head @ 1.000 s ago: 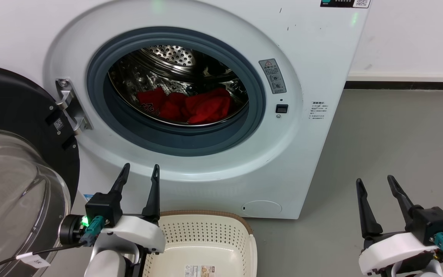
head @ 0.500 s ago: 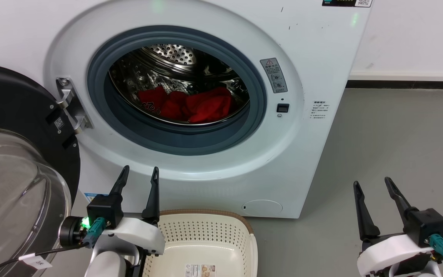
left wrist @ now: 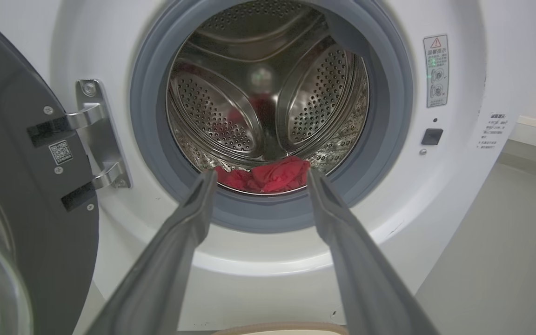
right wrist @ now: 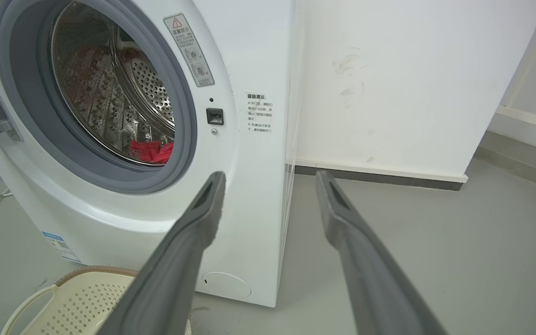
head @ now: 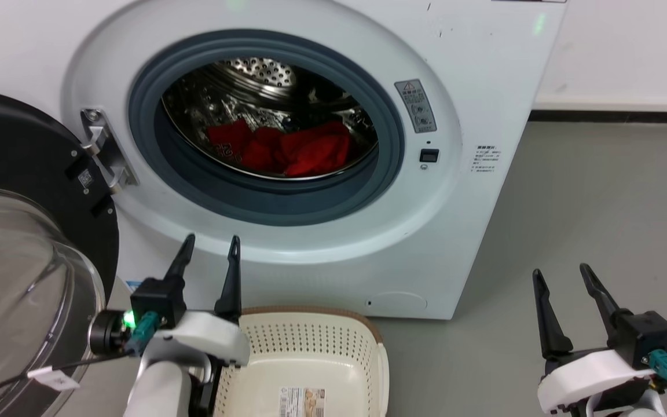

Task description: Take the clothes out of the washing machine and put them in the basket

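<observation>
Red clothes (head: pixel 287 150) lie bunched at the bottom of the steel drum of the white washing machine (head: pixel 472 87), whose door (head: pixel 15 191) hangs open to the left. Through the porthole the clothes (left wrist: pixel 268 176) show between my left fingers, and the clothes (right wrist: pixel 152 151) peek past the grey seal. The cream basket (head: pixel 310 353) stands on the floor in front of the machine with no clothes in it. My left gripper (head: pixel 212 240) is open, low in front of the porthole, outside the drum. My right gripper (head: pixel 560 271) is open over the floor, right of the machine.
Grey floor (head: pixel 588 220) stretches to the right of the machine up to a white wall (right wrist: pixel 389 83) with a dark skirting strip. The open glass door bulges at the far left, close to my left arm. The basket (right wrist: pixel 72 302) sits below the machine's front.
The whole head view has shifted slightly, so the camera moved. Both grippers stay open at about the same places; the clothes have not moved.
</observation>
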